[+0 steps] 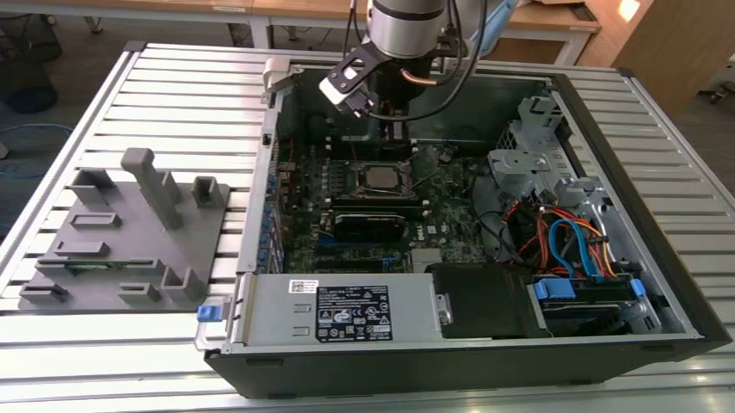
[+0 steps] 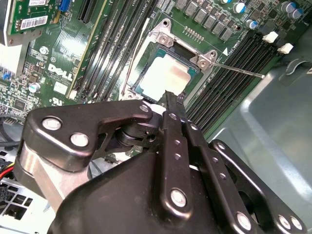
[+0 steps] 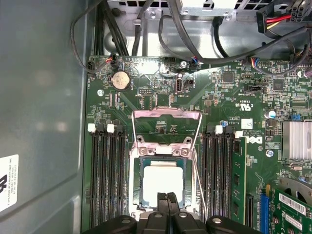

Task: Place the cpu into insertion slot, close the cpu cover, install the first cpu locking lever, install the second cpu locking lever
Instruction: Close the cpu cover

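Note:
The cpu (image 3: pixel 163 179), a square chip with a silver-grey top, lies flat in the insertion slot (image 3: pixel 137 185) on the green board; it is also in the second wrist view (image 2: pixel 163 75) and the exterior view (image 1: pixel 377 176). The cpu cover (image 3: pixel 165 114), a thin metal frame, looks swung back past the slot, and the board shows through its window. One thin wire lever (image 2: pixel 241 70) sticks out sideways, unlatched. My gripper (image 3: pixel 167 196) is shut with its tips together and nothing between them. It hovers at the chip's near edge (image 2: pixel 169 95), under the arm (image 1: pixel 397 129).
Long black memory slots (image 3: pixel 105 175) flank the socket on both sides. Black cables (image 3: pixel 195 44) cross beyond the board, and a finned heatsink (image 3: pixel 296 140) sits off to one side. On the exterior view's left a grey fixture (image 1: pixel 126 232) rests on the slatted table; the case wall (image 3: pixel 44 122) is close.

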Motion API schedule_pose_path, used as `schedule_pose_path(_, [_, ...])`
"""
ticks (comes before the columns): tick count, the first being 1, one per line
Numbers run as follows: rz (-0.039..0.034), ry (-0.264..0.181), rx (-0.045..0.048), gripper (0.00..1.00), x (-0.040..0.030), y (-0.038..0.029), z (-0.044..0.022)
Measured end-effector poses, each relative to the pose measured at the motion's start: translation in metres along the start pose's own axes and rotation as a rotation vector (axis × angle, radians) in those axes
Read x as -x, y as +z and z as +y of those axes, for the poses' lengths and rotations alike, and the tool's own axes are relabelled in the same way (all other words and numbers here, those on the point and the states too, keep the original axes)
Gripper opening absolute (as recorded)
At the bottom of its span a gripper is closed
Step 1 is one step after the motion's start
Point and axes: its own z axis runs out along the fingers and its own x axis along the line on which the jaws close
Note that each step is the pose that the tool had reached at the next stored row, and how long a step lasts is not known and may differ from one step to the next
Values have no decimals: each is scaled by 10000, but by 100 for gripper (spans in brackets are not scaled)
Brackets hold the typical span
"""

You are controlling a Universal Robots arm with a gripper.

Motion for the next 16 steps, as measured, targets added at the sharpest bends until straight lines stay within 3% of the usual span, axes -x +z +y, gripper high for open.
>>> schedule_pose_path(14, [1,0,1,10,0,1,30])
schedule_pose_path(16, [1,1,1,10,0,1,58])
